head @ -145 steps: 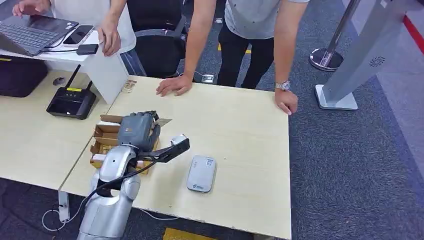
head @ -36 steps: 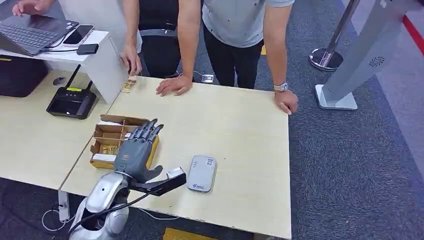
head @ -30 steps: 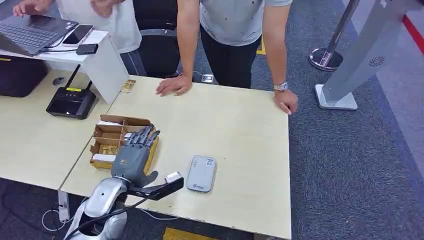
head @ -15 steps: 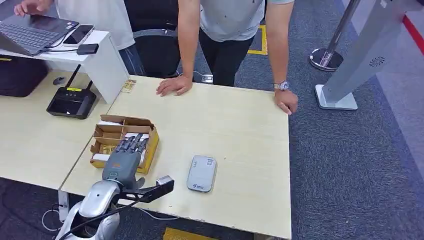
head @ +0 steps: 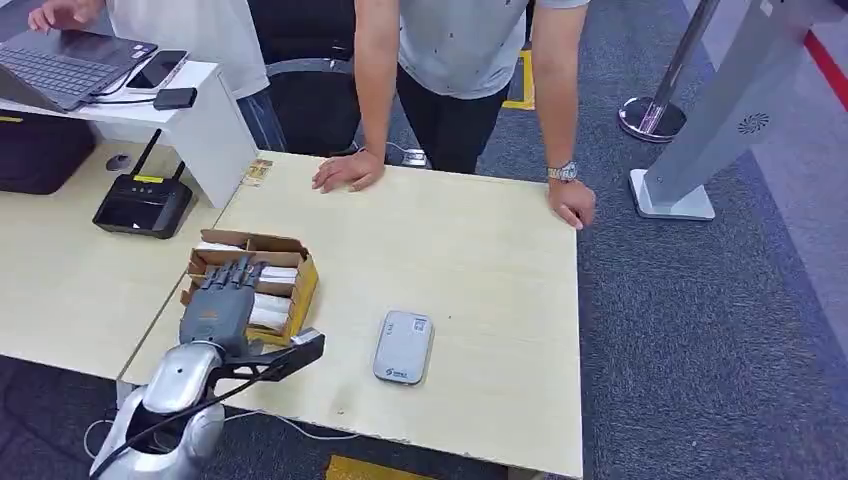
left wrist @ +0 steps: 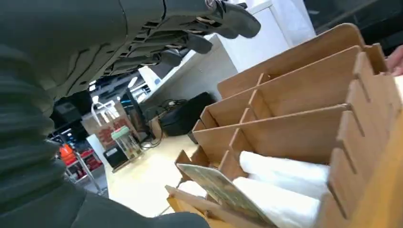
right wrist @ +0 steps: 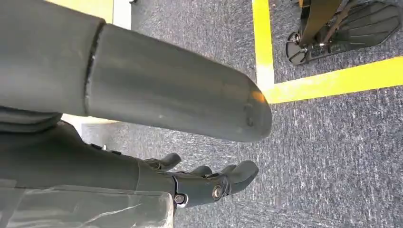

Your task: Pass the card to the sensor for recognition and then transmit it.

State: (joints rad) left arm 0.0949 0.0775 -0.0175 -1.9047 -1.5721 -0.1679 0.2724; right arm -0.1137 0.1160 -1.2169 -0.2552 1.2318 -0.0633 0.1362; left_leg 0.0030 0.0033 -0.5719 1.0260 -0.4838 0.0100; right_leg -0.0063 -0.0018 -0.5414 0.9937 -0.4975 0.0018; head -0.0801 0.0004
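Note:
A cardboard box (head: 300,285) with dividers stands at the table's near left, with white wrapped cards (head: 272,298) in it. My left hand (head: 213,302) hovers flat over the box's near left part, fingers straight and spread, holding nothing. The grey-white sensor (head: 403,347) lies flat on the table to the right of the box, apart from the hand. In the left wrist view the fingers (left wrist: 199,26) reach out above the box's dividers (left wrist: 285,114); a patterned card (left wrist: 223,191) leans in a slot beside white packets (left wrist: 280,187). My right hand (right wrist: 199,183) hangs over the carpet, holding nothing.
A person leans on the table's far edge with one hand (head: 349,170) and the other (head: 572,201) on it. Another person works at a laptop (head: 60,65) at the back left. A black router (head: 144,205) sits on the left desk. A grey stand (head: 715,120) rises at the right.
My left hand has drawn back and to the left, from over the box's far right part to over the box's near left part, fingers opening wide. The second person's hand left the table's far corner.

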